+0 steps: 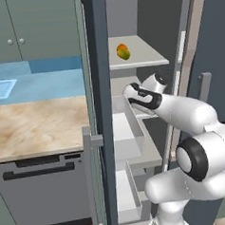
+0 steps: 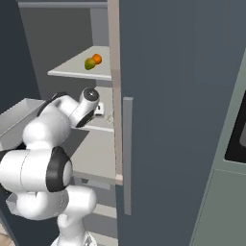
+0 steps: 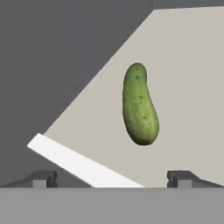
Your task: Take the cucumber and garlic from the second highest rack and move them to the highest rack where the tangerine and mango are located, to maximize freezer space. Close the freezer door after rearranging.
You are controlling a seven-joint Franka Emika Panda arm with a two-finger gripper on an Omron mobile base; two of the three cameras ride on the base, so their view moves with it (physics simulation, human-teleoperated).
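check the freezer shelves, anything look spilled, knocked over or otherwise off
Nothing stands out. The cucumber lies flat and intact on the second highest rack, ahead of the open end effector. The mango sits tidily on the highest rack.

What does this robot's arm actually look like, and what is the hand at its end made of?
The arm is built of smooth, rounded glossy white segments joined by dark, nearly black rings at the joints. No loose cables show. The gripper ends in two small, blocky dark grey fingertips, seen in the hand view.
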